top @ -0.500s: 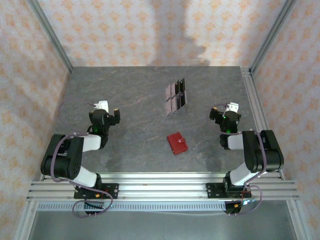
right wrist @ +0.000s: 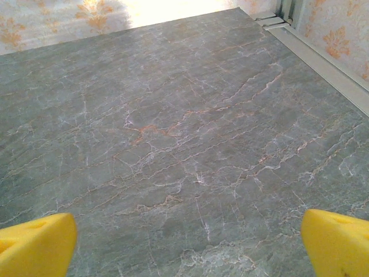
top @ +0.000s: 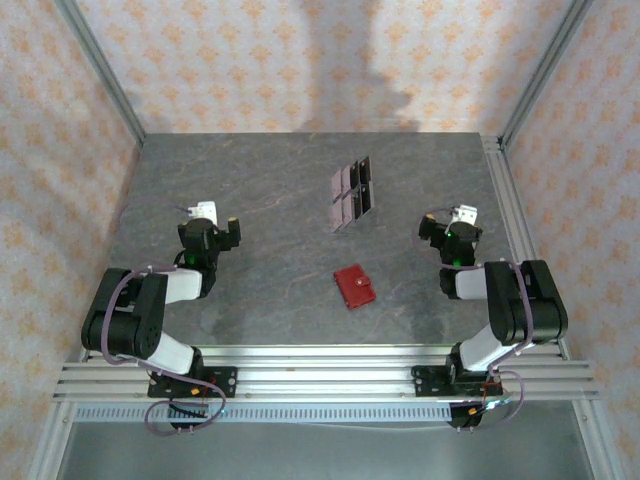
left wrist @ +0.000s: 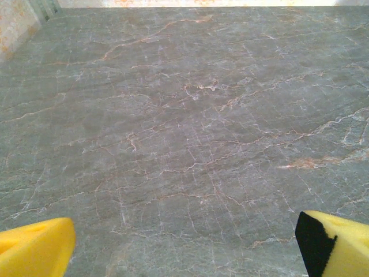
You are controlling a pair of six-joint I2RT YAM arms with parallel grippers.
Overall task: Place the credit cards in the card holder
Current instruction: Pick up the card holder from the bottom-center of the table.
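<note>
The card holder (top: 354, 288) is a small red wallet lying closed on the grey marble table, near the middle front. The credit cards (top: 344, 196) lie in a tight group further back, pale pinkish-grey ones on the left with darker ones beside them. My left gripper (top: 214, 227) hovers over the left of the table, far from both. In the left wrist view my left gripper (left wrist: 184, 248) is open over bare marble, its yellow fingertips (left wrist: 34, 248) wide apart. My right gripper (top: 447, 230) sits at the right; in its wrist view my right gripper (right wrist: 187, 245) is open too.
Patterned walls and a metal frame (top: 513, 215) bound the table (top: 250, 180) on three sides. An aluminium rail (right wrist: 323, 60) runs along the right edge, close to the right arm. Open marble lies between both arms and the wallet.
</note>
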